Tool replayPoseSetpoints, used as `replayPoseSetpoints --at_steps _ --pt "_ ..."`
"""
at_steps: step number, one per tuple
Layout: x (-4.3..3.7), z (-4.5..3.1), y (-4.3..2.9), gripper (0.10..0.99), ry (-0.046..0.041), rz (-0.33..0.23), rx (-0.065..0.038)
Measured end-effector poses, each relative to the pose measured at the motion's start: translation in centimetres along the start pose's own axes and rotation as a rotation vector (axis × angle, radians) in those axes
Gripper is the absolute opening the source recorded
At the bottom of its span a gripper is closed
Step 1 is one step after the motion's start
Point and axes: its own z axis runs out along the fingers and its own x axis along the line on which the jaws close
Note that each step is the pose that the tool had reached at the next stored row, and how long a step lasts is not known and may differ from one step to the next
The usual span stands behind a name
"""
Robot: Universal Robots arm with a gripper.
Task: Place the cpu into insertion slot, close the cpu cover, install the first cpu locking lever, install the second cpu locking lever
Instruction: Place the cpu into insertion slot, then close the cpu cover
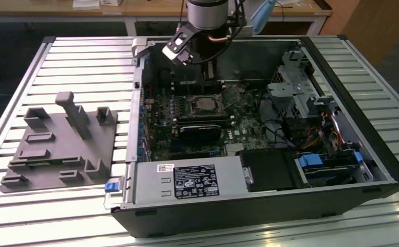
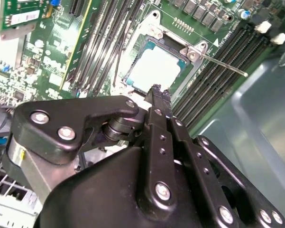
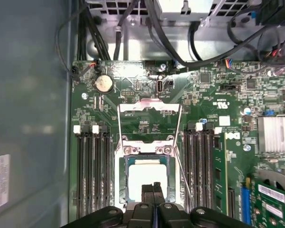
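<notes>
The exterior view takes in the arm (image 1: 206, 13) above an open computer case (image 1: 364, 154) on a slatted table (image 1: 83, 56). Both wrist views go closer: the gripper (image 3: 153, 188) has its fingers pressed together on nothing, just over the cpu (image 3: 147, 178). The cpu's pale silvery square top lies flat in the insertion slot (image 3: 147, 160). The cpu cover (image 3: 149, 106) is swung open beyond it.
</notes>
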Motion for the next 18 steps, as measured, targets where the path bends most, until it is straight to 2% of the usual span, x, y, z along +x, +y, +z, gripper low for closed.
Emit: replayPoseSetpoints --at_steps 2,18 --pt "-0.01 -0.28 0.02 0.106 -0.0001 0.000 0.000" --pt "-0.01 -0.42 0.04 0.106 -0.0002 0.000 0.000"
